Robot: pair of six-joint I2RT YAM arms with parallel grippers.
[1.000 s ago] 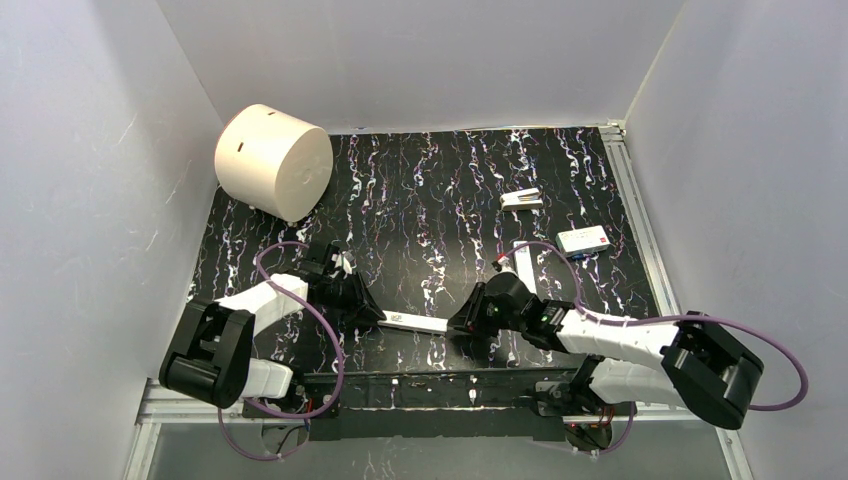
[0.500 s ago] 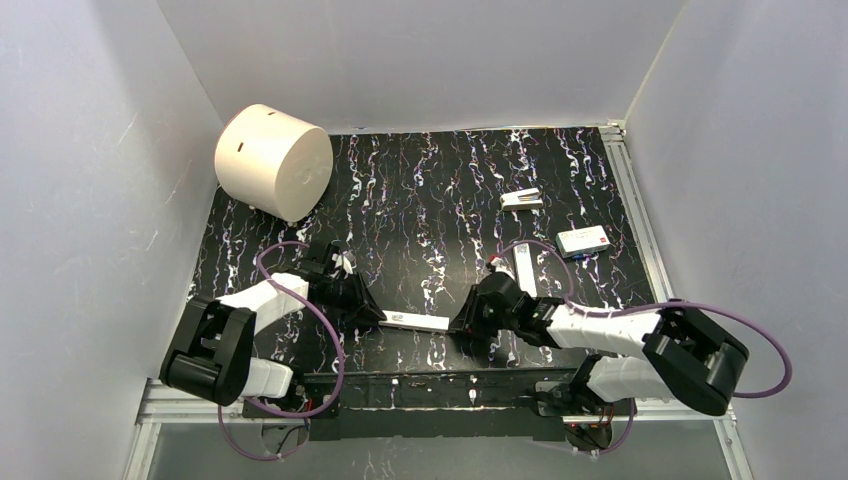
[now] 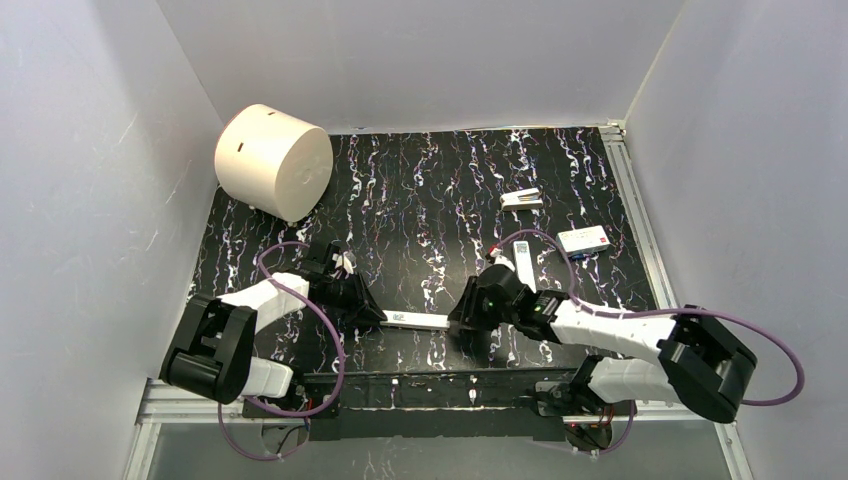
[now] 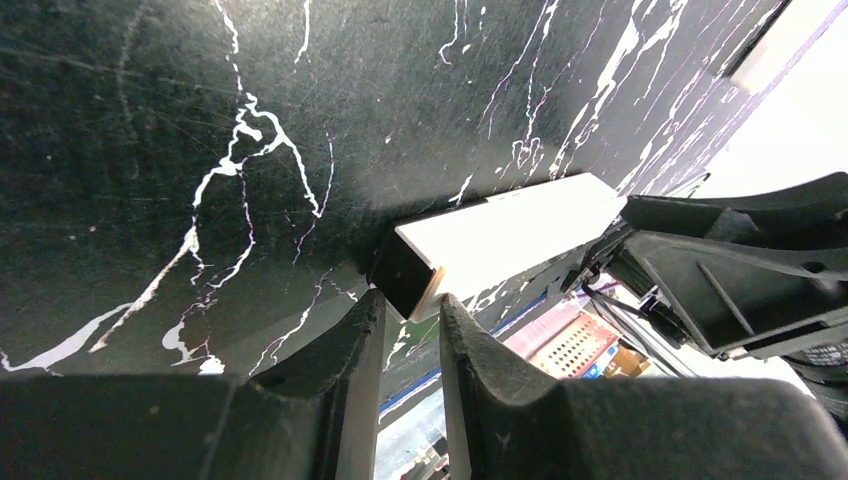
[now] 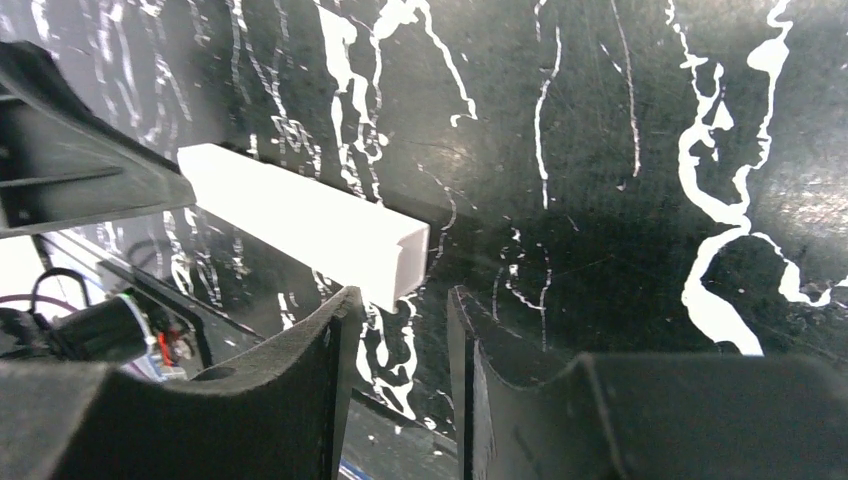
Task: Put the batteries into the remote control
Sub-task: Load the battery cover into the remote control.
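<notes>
Jaws hidden from above. Wrist views – left gripper (image 4: pixel 410 308) barely parted at remote control's (image 4: pixel 510 235) 9 o'clock end, hold unclear; right gripper (image 5: pixel 402 298) part-open, empty

robot lab booth: white walls (image 3: pixel 90 150), alu frame (image 3: pixel 633 200)

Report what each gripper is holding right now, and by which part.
Right gripper: open, holding nothing. Left gripper: fingertips at the end of the remote control; whether they grip it cannot be told.
</notes>
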